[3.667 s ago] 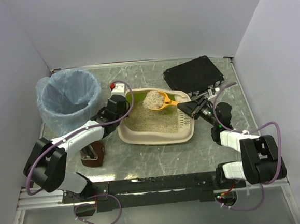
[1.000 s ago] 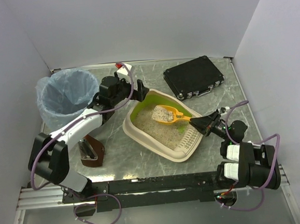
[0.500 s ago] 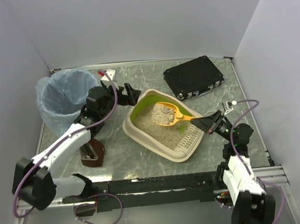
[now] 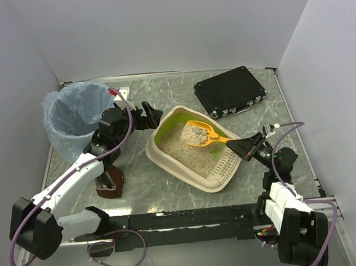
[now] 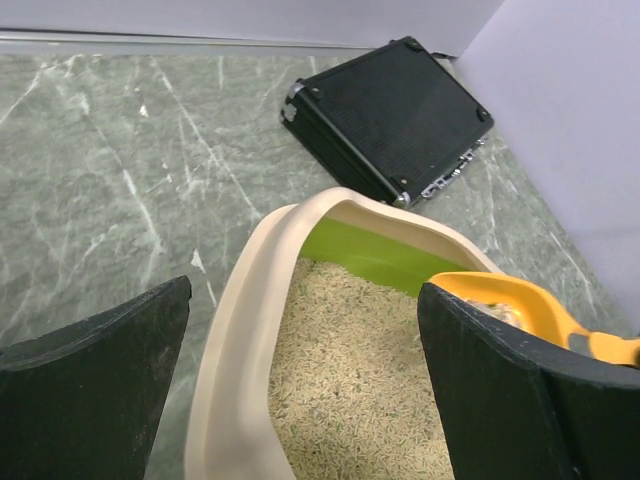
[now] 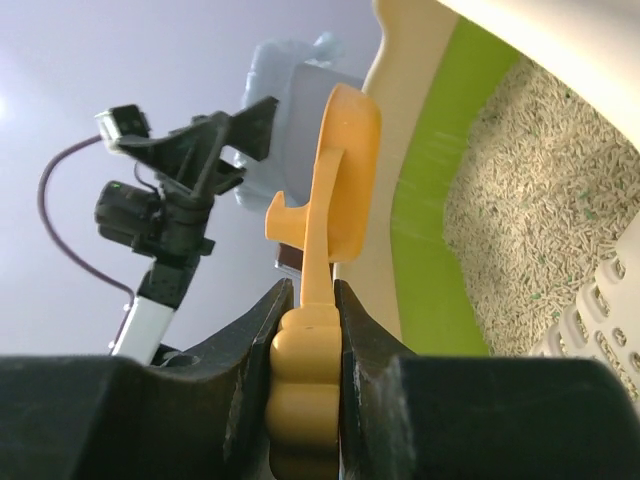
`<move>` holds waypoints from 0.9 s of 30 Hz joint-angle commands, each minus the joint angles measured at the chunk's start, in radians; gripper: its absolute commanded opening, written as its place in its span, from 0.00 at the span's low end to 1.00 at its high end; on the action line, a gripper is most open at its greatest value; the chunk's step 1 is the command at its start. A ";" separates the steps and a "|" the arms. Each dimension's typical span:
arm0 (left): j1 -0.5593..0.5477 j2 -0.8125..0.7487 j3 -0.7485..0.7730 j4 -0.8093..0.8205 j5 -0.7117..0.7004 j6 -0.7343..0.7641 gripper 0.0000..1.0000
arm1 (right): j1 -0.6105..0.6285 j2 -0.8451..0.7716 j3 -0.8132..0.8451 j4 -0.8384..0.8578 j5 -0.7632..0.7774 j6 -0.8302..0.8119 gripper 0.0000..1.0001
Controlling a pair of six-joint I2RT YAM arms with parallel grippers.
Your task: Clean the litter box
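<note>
Overhead view first: litter box (image 4: pixel 166 128) sits mid-table (image 4: pixel 162 88), skewed, with its slotted end (image 4: pixel 227 163) toward the right arm's side and sandy granules (image 4: pixel 182 152) inside. Right tool (image 4: pixel 244 146) is clamped on the handle of an orange scoop (image 4: pixel 198 134). The scoop's bowl is over the box and carries a pale heap of granules. Left tool (image 4: pixel 151 114) has its jaws wide apart and holds nothing. It sits just beside the box's far-left corner (contact with the rim: can't tell from here). Bin (image 4: pixel 59 127) with a blue bag is at far left, black case (image 4: pixel 230 92) at back right, both apart from the box. A brown object (image 4: pixel 109 180) lies on the table beside the left arm (can't identify it).

Left wrist: both black fingers (image 5: pixel 95 395) are spread out to the frame edges with nothing gripped. The box corner lies under the gap, showing beige rim, lime-green inner wall and granules. The scoop's edge shows at right, just by the right finger. The case is behind, near the wall.

Right wrist: fingers (image 6: pixel 240 370) press both sides of the scoop's ribbed handle, no gap. The bowl is seen edge-on above the rim. Green wall, granules and slots are at right, left arm (image 6: pixel 165 215) and bin in the background.
</note>
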 commanded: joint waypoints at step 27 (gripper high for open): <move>-0.001 -0.075 0.012 0.013 -0.038 -0.029 0.99 | 0.064 -0.087 0.053 0.318 0.121 0.289 0.00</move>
